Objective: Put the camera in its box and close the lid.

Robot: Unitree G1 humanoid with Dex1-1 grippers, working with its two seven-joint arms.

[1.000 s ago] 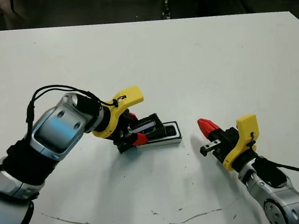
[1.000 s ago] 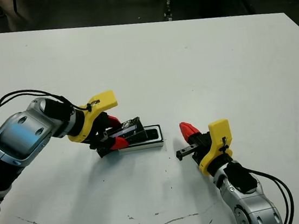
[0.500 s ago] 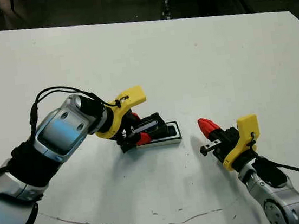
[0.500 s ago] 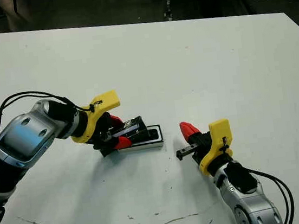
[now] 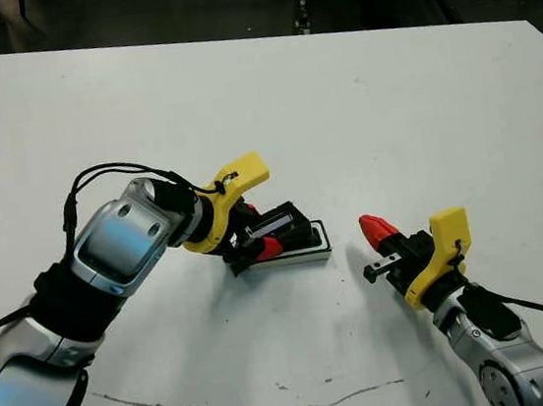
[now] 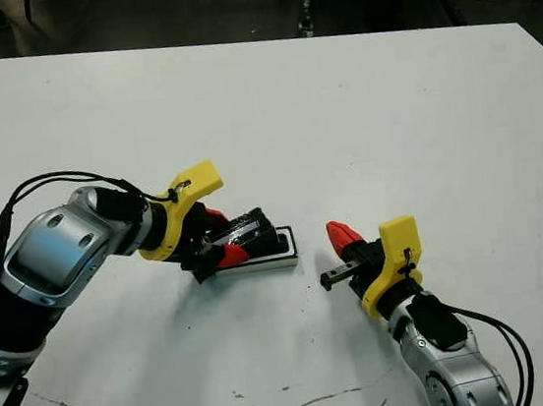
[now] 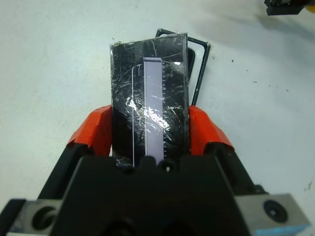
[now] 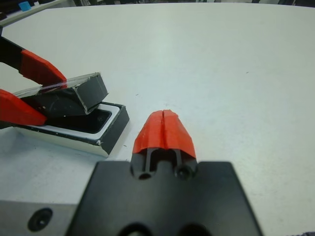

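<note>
My left gripper [image 5: 257,231] is shut on the lid [image 7: 147,73], a crinkly black piece with a pale purple strip. It holds the lid tilted over the left part of the box [image 5: 318,245]. One end of the lid is low by the box and the other is raised. The box [image 8: 64,137] is a white-walled tray with a dark rim, flat on the table. Inside it shows a glossy black face, the camera [image 8: 84,121], mostly covered by the lid [image 8: 69,93]. My right gripper [image 5: 379,229] rests shut and holds nothing, a short way right of the box.
A thin dark scratch line [image 5: 237,403] runs across the white table near its front. The table's far edge [image 5: 251,35] gives onto a dark floor with stands.
My left arm has carried the lid a little to the right, further over the box. The right arm has not moved.
</note>
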